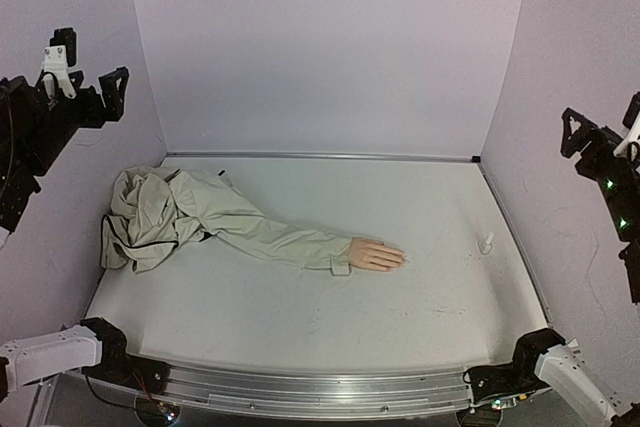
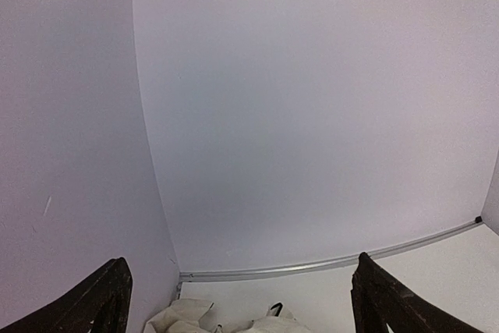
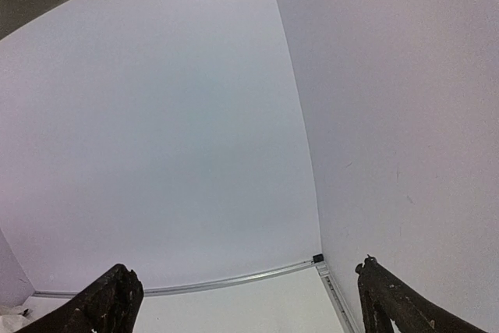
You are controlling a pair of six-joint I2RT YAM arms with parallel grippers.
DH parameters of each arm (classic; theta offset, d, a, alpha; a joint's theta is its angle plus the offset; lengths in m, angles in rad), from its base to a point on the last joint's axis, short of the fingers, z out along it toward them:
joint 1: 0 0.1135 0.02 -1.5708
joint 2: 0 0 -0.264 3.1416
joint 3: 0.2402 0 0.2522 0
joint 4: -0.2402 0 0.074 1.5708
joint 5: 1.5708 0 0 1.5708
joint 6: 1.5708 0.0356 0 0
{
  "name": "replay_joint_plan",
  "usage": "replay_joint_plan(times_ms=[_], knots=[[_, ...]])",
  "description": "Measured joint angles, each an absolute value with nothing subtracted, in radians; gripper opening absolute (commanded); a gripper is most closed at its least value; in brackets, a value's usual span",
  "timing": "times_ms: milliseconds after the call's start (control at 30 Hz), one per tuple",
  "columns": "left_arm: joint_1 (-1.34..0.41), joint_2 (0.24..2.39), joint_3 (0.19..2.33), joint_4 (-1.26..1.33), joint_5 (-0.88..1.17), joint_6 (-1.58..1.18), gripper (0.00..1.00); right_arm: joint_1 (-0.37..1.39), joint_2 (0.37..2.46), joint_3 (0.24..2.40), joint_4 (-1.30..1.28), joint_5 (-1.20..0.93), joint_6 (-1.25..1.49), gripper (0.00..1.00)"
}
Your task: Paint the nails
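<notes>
Left hand point(image 2: 240, 271) high by the left wall, jaws wide apart, holding nothing, right hand point(image 3: 245, 271) equally wide and empty by the right wall, mannequin hand point(image 1: 377, 255) flat mid-counter point(image 1: 300, 312), its nails point(image 1: 401, 258) pointing right toward a small white bottle point(image 1: 486, 243), beige jacket sleeve point(image 1: 280, 235) trailing left

No writing, label, brand mark, number or sign can be read in any view. The small white bottle-like object point(image 1: 486, 243), on the tabletop point(image 1: 300, 312) to the right of the mannequin hand point(image 1: 376, 256), is too small to show any print. The beige jacket point(image 1: 190, 217), left of that hand, shows no legible tag.
</notes>
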State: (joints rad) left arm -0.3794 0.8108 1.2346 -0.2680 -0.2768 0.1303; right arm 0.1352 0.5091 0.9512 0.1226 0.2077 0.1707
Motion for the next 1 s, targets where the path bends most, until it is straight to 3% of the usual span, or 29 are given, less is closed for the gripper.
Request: replay_joint_plan(times_ms=[533, 800, 1000], knots=[[-0.364, 0.830, 1.265, -0.367, -0.327, 0.184, 1.00, 0.135, 0.563, 1.050, 0.012, 0.208, 0.142, 0.98], [-0.063, 0.902, 1.232, -0.394, -0.186, 0.072, 0.99, 0.135, 0.711, 1.042, -0.010, 0.189, 0.144, 0.98], [-0.049, 0.876, 1.172, -0.392, -0.120, 0.048, 0.99, 0.135, 0.750, 1.038, -0.028, 0.173, 0.146, 0.98]])
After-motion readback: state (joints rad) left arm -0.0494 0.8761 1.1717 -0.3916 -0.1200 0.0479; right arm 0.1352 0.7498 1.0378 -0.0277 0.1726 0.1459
